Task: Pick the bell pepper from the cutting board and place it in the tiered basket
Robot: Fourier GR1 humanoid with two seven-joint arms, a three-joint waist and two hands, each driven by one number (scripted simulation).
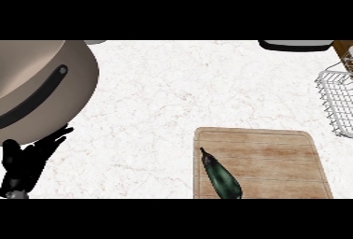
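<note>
A dark green, long pepper [221, 176] with a thin stem lies on the left part of the wooden cutting board [276, 158], reaching down to the view's lower edge. The white wire tiered basket [336, 95] stands at the right edge, only partly in view. My left hand [27, 156] shows at the lower left, black fingers straight and spread, holding nothing, far left of the board. A beige pot with a black handle fills the upper left corner. The right hand is out of view.
A dark object with a pale rim [295, 45] sits at the back right, cut off by the top. A brown strip [342, 46] shows at the far right corner. White marble counter [172, 93] lies between the pot and the basket.
</note>
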